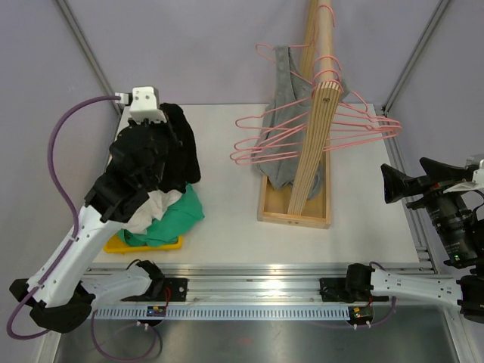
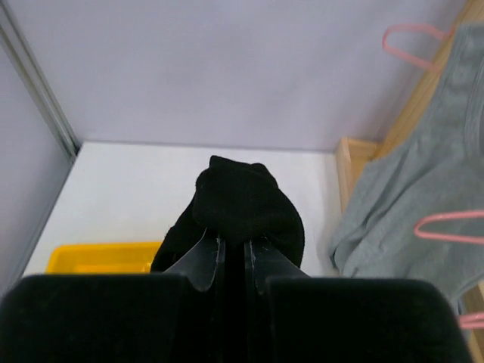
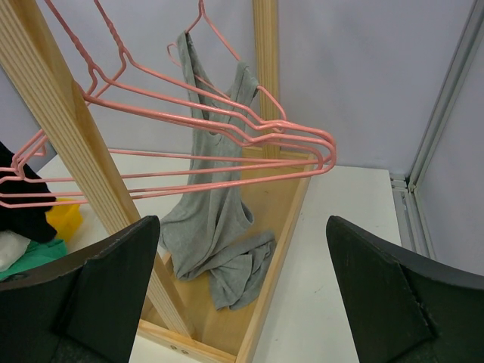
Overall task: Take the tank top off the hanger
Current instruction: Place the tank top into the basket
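Black cloth (image 2: 246,197) is clamped tight in the left gripper (image 2: 233,253), bunched just past the fingertips, with a yellow tray (image 2: 98,257) down to their left. The right gripper (image 3: 243,265) is spread wide and holding nothing. The grey tank top (image 3: 208,219) hangs straight ahead of it among pink hangers (image 3: 321,140). I'd drop the black piece over the tray first, then ease a strap off sideways, no yanking.
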Controlling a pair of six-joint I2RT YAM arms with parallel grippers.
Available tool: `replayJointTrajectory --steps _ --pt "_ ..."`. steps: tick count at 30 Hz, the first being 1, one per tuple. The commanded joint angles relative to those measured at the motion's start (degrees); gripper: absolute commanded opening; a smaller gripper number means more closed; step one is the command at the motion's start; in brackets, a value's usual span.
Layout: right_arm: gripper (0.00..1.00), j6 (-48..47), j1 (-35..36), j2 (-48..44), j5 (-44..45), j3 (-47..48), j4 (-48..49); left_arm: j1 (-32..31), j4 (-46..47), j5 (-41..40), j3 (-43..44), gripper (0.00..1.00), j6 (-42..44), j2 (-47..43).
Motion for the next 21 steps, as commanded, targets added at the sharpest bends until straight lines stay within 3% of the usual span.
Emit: replayJointTrajectory --steps 1,8,14,17,21 --pt "1.0 -0.8 0.4 0.2 1.3 -0.3 2.7 0.5 6.8 -3.1 6.0 0.0 6.8 -1.1" --pt "0.99 -0.8 0.4 0.8 1.2 -0.6 2.7 1.0 11.8 -12.1 10.5 0.0 17.2 -3.3" --pt "0.99 -0.8 0.4 1.6 0.5 -0.4 2.7 1.7 18.2 -18.7 3.4 0.0 23.3 -7.3" --pt "0.99 -0.7 0.4 2.0 0.1 -0.4 2.6 4.4 17.8 -18.6 1.7 0.0 25.2 -7.8" --pt "0.99 -0.2 0.4 2.3 -0.5 -0.5 2.4 11.6 10.4 -11.9 2.2 0.0 19.6 -6.9"
